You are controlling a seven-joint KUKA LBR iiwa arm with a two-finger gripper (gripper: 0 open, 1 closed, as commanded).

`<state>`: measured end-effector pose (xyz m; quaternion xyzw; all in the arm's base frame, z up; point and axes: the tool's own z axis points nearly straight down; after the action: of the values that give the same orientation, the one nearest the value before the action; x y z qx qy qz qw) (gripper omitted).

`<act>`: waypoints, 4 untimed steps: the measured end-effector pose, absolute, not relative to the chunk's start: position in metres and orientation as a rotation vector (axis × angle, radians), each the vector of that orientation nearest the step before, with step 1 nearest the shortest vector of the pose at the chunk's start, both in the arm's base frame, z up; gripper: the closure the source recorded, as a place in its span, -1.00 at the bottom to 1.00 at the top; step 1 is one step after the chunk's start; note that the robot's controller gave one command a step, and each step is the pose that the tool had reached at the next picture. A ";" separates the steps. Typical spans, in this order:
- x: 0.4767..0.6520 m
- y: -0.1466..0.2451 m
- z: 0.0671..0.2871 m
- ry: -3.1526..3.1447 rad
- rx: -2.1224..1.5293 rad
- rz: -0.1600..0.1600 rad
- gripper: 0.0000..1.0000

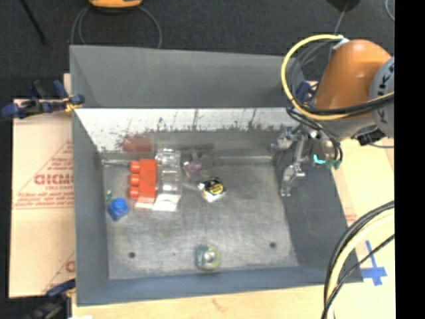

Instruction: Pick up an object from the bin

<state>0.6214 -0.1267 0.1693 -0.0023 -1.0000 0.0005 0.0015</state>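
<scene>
Downward, arm [348, 78] near right bin wall [319, 231]

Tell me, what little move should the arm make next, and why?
Probably slide toward the view's left, to the small yellow-and-black thing near the middle of the bin. The gripper hangs by the right wall over bare floor, and that thing lies nearest to it; the orange block sits farther left.

An orange dome [348, 72] wears yellow cable [285, 62] (hand [290, 178] seemingly silver).
</scene>
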 end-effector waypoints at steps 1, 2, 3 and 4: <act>0.656 -0.081 0.118 -3.144 0.081 -0.002 -1.00; 0.639 -0.032 0.116 -3.124 0.363 -0.001 -1.00; 0.646 0.043 0.074 -3.143 0.228 0.002 -1.00; 0.648 0.041 0.077 -3.148 0.225 0.001 1.00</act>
<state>0.6480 0.0409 0.0767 0.0713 -0.9974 0.0003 -0.0073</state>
